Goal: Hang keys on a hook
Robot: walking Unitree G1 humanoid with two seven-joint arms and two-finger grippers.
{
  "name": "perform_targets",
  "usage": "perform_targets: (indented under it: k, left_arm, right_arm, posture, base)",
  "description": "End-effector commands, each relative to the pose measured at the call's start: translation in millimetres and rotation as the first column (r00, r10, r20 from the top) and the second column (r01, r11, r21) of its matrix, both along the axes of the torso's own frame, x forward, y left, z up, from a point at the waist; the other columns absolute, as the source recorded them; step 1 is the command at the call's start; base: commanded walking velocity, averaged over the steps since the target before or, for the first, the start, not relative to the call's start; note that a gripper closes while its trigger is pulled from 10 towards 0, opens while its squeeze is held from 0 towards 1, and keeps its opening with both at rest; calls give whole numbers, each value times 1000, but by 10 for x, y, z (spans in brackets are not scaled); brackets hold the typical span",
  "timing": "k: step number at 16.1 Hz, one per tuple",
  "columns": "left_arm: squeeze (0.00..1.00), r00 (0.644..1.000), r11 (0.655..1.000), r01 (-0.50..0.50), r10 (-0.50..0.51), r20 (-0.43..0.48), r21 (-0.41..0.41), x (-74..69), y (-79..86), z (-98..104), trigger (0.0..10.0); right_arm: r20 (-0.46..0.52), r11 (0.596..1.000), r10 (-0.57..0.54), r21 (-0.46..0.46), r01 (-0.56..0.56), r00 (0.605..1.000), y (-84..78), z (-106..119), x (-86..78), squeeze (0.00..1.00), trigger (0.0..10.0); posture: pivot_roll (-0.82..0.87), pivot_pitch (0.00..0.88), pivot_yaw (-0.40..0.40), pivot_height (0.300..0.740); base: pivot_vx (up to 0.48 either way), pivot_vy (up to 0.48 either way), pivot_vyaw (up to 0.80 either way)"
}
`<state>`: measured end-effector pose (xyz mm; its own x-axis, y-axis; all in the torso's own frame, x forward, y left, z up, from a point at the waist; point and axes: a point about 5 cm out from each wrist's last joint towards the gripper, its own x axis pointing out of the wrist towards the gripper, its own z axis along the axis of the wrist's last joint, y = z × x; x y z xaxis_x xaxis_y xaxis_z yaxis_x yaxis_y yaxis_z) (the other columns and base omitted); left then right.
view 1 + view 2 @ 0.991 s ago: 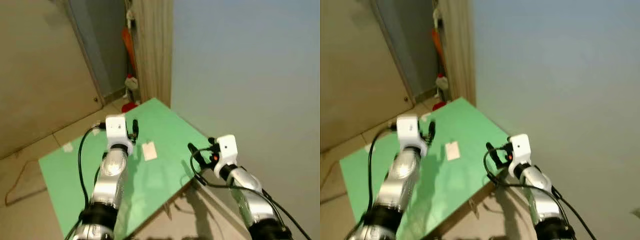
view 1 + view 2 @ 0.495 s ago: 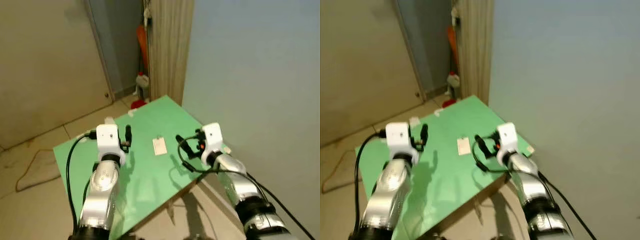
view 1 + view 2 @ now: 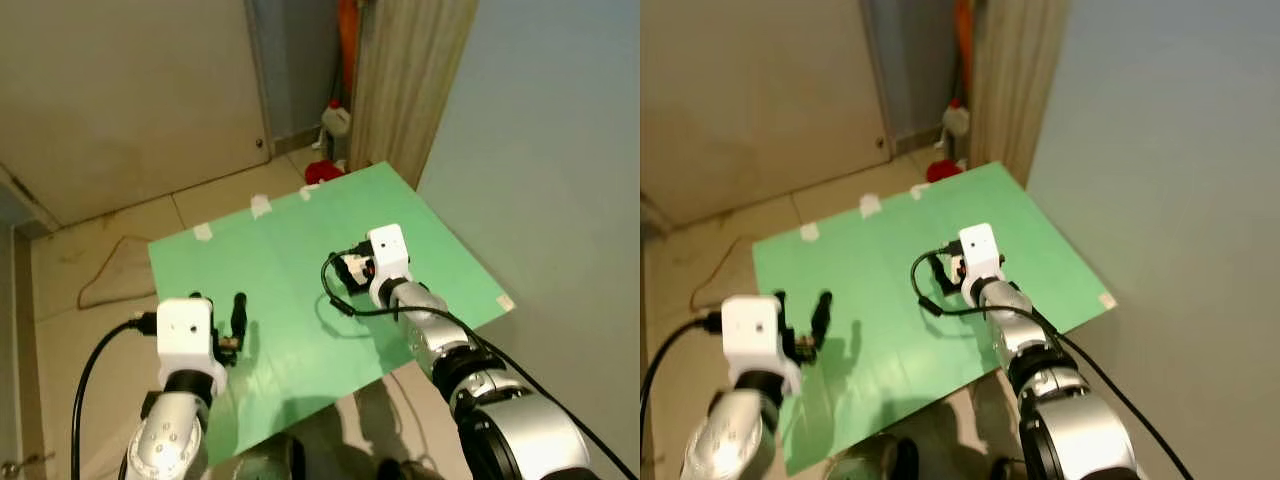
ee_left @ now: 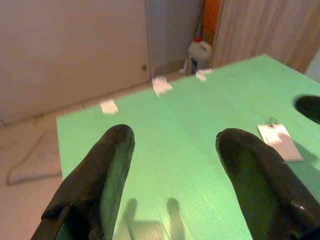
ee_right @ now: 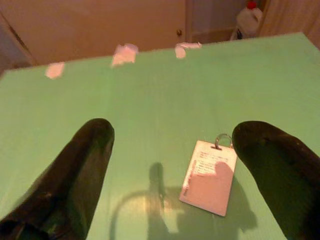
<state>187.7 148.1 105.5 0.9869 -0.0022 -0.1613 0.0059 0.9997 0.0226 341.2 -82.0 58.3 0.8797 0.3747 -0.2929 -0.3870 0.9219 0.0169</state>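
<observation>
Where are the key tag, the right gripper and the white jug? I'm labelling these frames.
key tag (image 5: 209,176): right wrist view, middle of the white card.
right gripper (image 5: 180,165): right wrist view, midway between its open black fingertips.
white jug (image 4: 201,54): left wrist view, its white body, on the floor past the green table.

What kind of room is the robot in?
Probably a home hallway or utility corner: a tiled floor, a closed door, and a white jug by the wall beyond a green board.
</observation>
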Motion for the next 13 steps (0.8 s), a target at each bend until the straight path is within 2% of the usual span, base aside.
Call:
perform_targets:
  k: [1,3,5,6,8,9,10,13]
  left_arm:
    - [0,1000,1000,0,0,5,8,-46,-23,64,10000]
    - [0,998,999,-54,54,-33,10,-271,9,96,10000]
    - [0,995,996,-86,87,-56,15,-419,19,151,10000]
    - [0,994,996,-93,94,-61,17,-443,21,162,10000]
    - [0,987,991,-129,131,-91,21,-618,8,233,10000]
    - [0,987,991,-131,133,-96,22,-647,-1,248,10000]
    - [0,982,989,-147,150,-117,30,-736,-13,260,10000]
    - [0,978,986,-163,167,-129,35,-828,-35,302,10000]
  right_arm:
    - [-7,1000,-20,-18,20,1000,-24,-33,-11,0,10000]
    - [-18,996,-65,-64,64,998,-46,-64,-9,0,10000]
    - [-37,994,-81,-80,78,996,-46,-108,-32,0,10000]
    - [-41,994,-80,-80,77,996,-39,-114,-36,0,10000]
    - [-66,993,-84,-92,78,994,7,-162,-71,0,10000]
    - [-68,993,-83,-91,76,994,15,-164,-73,0,10000]
    - [-71,994,-76,-88,70,995,70,-156,-74,0,10000]
    - [-61,995,-67,-72,62,996,158,-85,-35,0,10000]
  posture:
    - [357,229,36,740]
    - [431,283,27,740]
    - [463,313,27,740]
    - [468,320,27,740]
    - [527,385,37,740]
    - [530,389,36,740]
    - [548,406,34,740]
    - [570,433,33,740]
  base:
    - [0,0,0]
    - [0,0,0]
    - [0,0,0]
    - [0,0,0]
    - [0,0,0]
    - [0,0,0]
    - [0,0,0]
    - [0,0,0]
